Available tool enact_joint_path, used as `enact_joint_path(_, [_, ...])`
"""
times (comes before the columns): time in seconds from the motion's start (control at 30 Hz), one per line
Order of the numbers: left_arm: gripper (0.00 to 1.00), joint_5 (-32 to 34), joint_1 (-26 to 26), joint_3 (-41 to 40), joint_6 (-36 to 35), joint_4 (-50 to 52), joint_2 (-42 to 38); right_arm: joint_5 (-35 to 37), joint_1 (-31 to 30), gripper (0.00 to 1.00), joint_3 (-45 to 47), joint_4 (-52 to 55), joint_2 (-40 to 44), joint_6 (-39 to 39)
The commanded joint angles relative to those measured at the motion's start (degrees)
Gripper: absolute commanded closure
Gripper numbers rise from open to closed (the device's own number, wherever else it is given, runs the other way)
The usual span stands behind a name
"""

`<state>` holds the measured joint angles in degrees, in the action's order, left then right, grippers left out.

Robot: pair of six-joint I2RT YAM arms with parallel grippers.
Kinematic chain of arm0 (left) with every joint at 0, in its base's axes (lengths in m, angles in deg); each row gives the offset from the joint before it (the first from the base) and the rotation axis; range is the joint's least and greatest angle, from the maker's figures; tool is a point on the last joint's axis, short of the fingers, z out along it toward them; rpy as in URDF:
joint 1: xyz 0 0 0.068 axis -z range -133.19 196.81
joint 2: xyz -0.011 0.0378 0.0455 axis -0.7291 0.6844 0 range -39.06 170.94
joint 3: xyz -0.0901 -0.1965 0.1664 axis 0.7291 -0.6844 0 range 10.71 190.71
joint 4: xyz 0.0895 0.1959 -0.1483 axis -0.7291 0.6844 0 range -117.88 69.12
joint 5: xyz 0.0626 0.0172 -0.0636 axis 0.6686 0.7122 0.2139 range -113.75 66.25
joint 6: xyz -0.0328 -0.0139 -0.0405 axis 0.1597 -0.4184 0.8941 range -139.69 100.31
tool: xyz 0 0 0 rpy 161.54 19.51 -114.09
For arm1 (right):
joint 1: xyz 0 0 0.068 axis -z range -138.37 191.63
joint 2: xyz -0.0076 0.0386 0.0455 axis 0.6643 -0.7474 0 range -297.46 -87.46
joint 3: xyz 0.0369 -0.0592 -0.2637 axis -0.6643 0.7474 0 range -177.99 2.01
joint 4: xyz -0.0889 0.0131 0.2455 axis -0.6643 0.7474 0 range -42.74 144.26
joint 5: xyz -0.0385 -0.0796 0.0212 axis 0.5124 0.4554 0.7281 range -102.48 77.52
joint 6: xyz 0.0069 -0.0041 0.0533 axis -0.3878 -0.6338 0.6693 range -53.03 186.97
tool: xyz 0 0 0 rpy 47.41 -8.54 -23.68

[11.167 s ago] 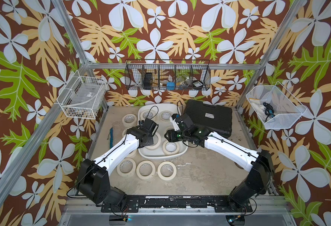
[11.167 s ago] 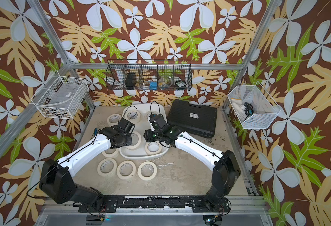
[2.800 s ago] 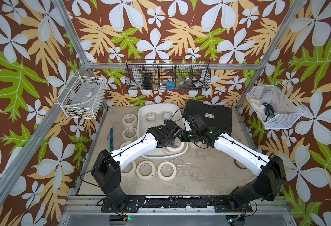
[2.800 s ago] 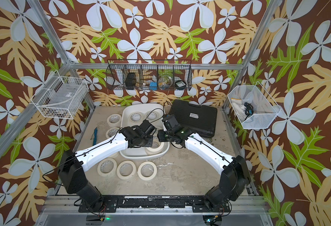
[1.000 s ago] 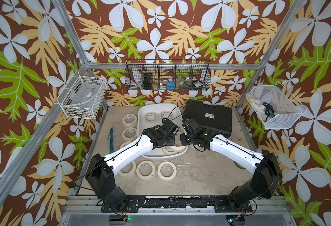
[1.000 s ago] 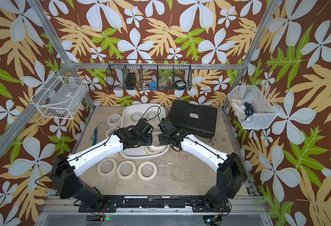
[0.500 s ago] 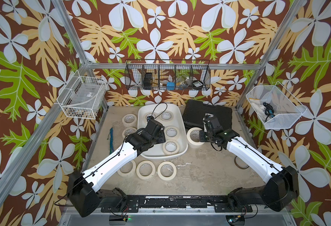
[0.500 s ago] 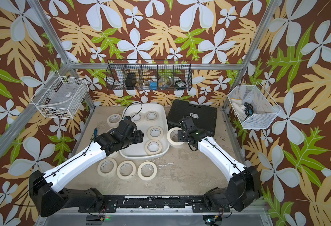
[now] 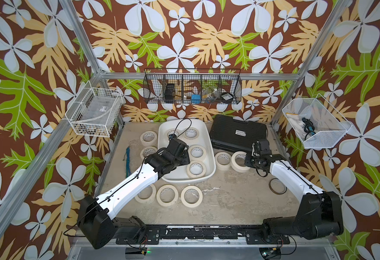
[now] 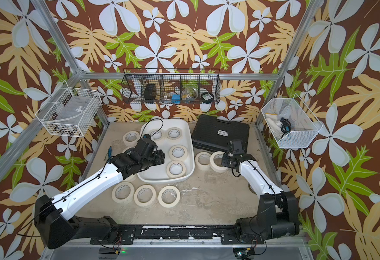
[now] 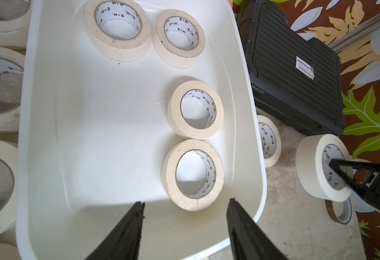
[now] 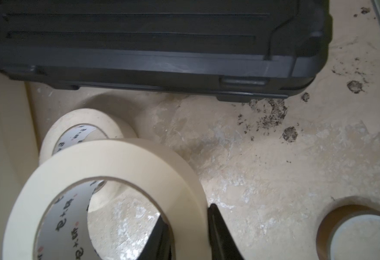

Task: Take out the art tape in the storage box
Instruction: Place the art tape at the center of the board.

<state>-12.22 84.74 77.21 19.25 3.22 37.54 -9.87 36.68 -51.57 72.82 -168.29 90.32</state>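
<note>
Tape in the box: we count four rolls of art tape (image 11: 193,174), cream-beige masking-tape rings with white printed cores, lying flat in the storage box (image 11: 108,117), a shallow white plastic tub with rounded corners. Two lie just ahead of the left gripper (image 11: 185,202) and two far beyond it at the tub's other end.
Left arm's jaws: about half apart and empty, hovering over the tub's near end, with the nearest roll just ahead of the gap.
Outside the box: the held roll (image 12: 108,198) is tilted on edge, low over the worn beige tabletop (image 12: 263,180). We cannot tell whether its lower edge touches.
Grip on it: the right gripper (image 12: 185,219) is clamped on that roll's wall, one finger inside the core and one outside.
Around that grip: a flat roll (image 12: 81,126) lies just beyond the held one. The black ribbed hard case (image 12: 150,45) is farther ahead, and a thin brown tape ring (image 12: 360,234) is near its side.
Farther out: several more rolls (image 9: 191,195) lie flat on the table around the tub.
Step in hand: we judge that the right arm is setting a removed roll down while the left is poised for the next pick.
Next move: the right jaws should open once the roll rests, then back away without tipping it. The left should drop one finger into the nearest core, close on the wall and lift it clear of the rim.
</note>
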Motion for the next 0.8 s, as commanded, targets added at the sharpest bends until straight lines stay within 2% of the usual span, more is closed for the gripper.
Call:
enact_joint_path(0.0, [0.37, -0.14, -0.21, -0.15, 0.26, -0.86, 0.08, -0.19, 1.14, 0.92, 0.29, -4.77, -1.64, -0.73])
enact_joint_path(0.57, [0.38, 0.48, -0.49, -0.76, -0.17, -0.59, 0.37, -0.1, 5.12, 0.91, 1.54, -11.39, -10.8, -1.2])
enact_joint_path(0.77, [0.38, 1.01, -0.61, -1.06, -0.3, -0.68, 1.22, 0.37, 5.13, 0.8, 0.87, -11.23, -12.68, -0.63])
